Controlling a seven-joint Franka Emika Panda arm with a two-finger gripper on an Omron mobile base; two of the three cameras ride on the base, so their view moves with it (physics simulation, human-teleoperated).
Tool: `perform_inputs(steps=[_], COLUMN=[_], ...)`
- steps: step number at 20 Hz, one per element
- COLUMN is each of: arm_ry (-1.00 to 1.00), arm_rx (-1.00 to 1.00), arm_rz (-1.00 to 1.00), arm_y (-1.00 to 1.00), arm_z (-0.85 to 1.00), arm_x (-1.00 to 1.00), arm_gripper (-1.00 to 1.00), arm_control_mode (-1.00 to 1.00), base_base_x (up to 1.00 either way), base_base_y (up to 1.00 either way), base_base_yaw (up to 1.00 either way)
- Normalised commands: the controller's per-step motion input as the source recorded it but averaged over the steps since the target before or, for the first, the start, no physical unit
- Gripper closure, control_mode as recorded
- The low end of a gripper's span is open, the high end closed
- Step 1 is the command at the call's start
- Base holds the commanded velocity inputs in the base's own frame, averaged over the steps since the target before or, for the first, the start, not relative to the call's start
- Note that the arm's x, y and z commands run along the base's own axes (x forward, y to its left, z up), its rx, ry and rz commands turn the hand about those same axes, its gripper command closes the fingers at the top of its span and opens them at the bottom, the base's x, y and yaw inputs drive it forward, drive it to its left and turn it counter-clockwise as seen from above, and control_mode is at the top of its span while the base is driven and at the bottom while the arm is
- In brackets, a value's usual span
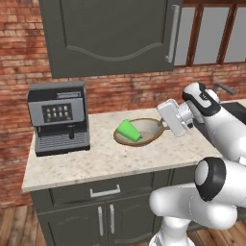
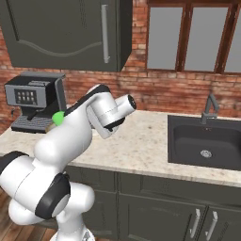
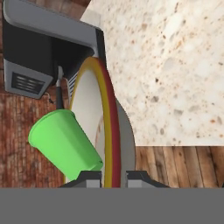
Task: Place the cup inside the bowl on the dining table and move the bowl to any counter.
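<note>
Lying tipped on its side inside one bowl (image 1: 144,132) is one green cup (image 1: 129,130), its open mouth toward the coffee machine; the bowl is held just above the beige stone counter (image 1: 96,158) against the brick wall (image 1: 19,53), with its right rim at the hand (image 1: 166,126). In the hand view the bowl's rim (image 3: 110,127) runs straight up from between the two fingertips (image 3: 89,178), which stand close on either side of it, so the hand (image 3: 113,177) appears closed on the rim, with the cup (image 3: 65,142) just left of the fingers and leaning against the pale inside of the bowl. One coffee machine (image 1: 58,117) stands on the counter, apart from the bowl on its left. From the right base view the arm covers the bowl, and just a sliver of the cup (image 2: 58,117) peeks past it; one dark sink (image 2: 204,139) with one faucet (image 2: 209,107) lies further along. One dark cabinet (image 1: 110,33) hangs above the counter.
</note>
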Motion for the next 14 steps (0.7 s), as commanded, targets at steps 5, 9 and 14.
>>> perform_inputs(steps=[5,9,14], arm_ry=[0.0,-0.03,-0.04], arm_rx=[0.0,0.07,0.05], arm_rz=[0.0,0.0,0.0], arm_y=[0.0,-0.14,-0.17], arm_z=[-0.14,-0.36,-0.21], arm_x=[0.0,0.0,0.0], arm_gripper=[1.0,1.0,1.0], arm_control_mode=[-1.0,-1.0,-1.0], base_base_x=[0.0,0.0,0.0], base_base_y=[0.0,0.0,0.0], base_base_yaw=[0.0,0.0,0.0])
